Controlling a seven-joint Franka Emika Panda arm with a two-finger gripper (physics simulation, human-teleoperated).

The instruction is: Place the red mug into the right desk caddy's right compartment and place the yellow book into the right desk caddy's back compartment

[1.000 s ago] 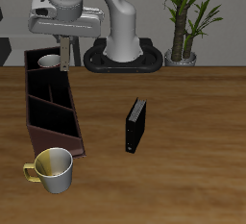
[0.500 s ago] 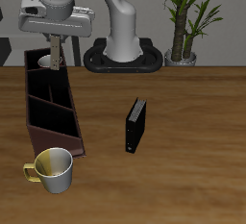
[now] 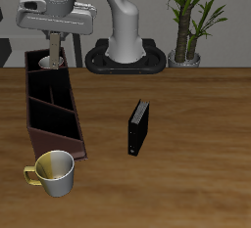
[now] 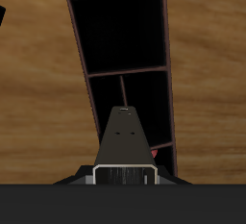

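Nearest, just off the front end of the right desk caddy (image 3: 59,139): yellow-and-white mug (image 3: 56,172), clear of the work. Beside the caddy, well apart: black book (image 3: 138,127), standing upright. In the caddy's far end section: red mug (image 3: 47,64), seen only by its pale inside. Above the caddy's middle sections: gripper (image 3: 55,38), apparently clamped on the yellow book (image 3: 55,52), held edge-down. Risk if lowered here: knocking the book on a divider and twisting it in the grip. Risk if released too high: toppling across a divider or into the wrong section. Better aligned over the back compartment first.
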